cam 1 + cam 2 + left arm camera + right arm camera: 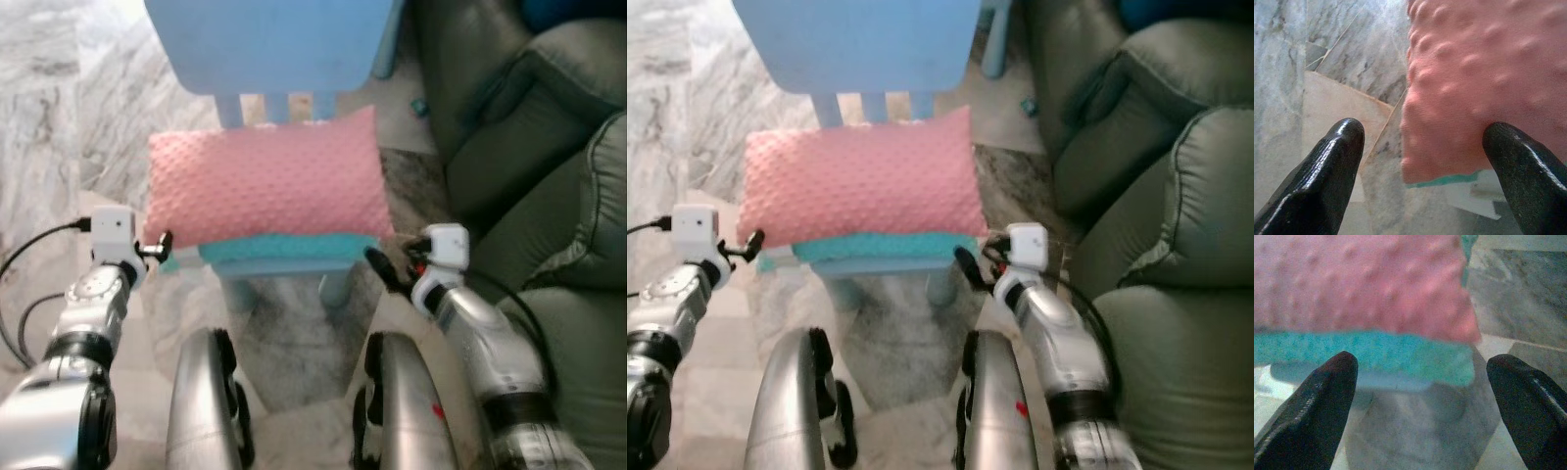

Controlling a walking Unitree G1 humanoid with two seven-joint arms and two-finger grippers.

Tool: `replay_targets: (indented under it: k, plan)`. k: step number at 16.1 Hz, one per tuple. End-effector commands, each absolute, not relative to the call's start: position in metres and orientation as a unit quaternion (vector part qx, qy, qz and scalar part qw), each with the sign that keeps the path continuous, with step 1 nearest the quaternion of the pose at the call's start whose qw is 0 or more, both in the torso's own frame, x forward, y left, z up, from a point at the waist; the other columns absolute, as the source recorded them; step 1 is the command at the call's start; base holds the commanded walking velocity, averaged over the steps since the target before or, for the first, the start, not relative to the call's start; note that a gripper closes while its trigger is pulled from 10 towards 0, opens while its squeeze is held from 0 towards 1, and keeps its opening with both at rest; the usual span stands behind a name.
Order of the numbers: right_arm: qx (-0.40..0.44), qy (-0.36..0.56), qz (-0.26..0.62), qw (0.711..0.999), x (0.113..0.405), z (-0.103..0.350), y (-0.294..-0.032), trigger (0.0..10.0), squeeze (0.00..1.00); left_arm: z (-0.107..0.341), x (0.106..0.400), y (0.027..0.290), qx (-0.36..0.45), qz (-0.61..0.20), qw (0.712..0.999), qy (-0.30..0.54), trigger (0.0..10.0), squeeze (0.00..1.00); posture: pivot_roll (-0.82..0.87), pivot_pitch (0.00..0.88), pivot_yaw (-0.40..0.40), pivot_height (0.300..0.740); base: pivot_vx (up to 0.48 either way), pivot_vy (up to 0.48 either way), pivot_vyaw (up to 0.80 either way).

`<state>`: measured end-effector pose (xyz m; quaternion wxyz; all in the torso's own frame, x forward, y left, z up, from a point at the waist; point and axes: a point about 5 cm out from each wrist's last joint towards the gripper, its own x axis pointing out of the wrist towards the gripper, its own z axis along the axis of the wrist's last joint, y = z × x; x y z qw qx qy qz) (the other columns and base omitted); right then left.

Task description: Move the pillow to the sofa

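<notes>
Left gripper (157,245) is sitting at the pillow's left end, fingers (1327,171) spread wide, nothing pinched; one finger is overlapping the pillow's corner in the left wrist view, contact unclear. Right gripper (384,266) is sitting at the pillow's right end, fingers (1312,406) also spread wide, aiming at the lower corner, not gripping. Pink pillow (265,181), dotted texture with a teal underside, is lying across the seat of a small blue chair (269,39), leaning against its backrest. Green sofa (549,176) is standing just right of the chair. Marble floor (49,117) is showing underneath.
</notes>
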<state>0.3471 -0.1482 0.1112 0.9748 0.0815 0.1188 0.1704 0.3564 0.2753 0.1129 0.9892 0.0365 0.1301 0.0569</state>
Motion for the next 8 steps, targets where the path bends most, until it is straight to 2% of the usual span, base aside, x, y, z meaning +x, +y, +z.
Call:
replay_targets:
  k: [1, 3, 8]
  plan:
    - [0.080, 0.133, 0.167, 0.974, 0.346, 0.099, -0.153, 10.0, 0.00, 0.103, 0.348, 0.285, 0.045, 0.068, 0.985, 0.155, 10.0, 0.00, -0.07, 0.413, -0.018, 0.571, 0.000, 0.000, 0.00]
    - [0.081, 0.102, 0.151, 0.980, 0.363, 0.112, -0.157, 10.0, 0.00, 0.104, 0.348, 0.287, 0.039, 0.076, 0.984, 0.155, 10.0, 0.00, -0.06, 0.430, -0.011, 0.571, 0.000, 0.000, 0.00]
    - [0.074, 0.084, 0.131, 0.985, 0.381, 0.124, -0.166, 10.0, 0.00, 0.114, 0.354, 0.288, 0.028, 0.093, 0.986, 0.134, 10.0, 0.00, -0.04, 0.457, -0.003, 0.571, 0.000, 0.000, 0.00]
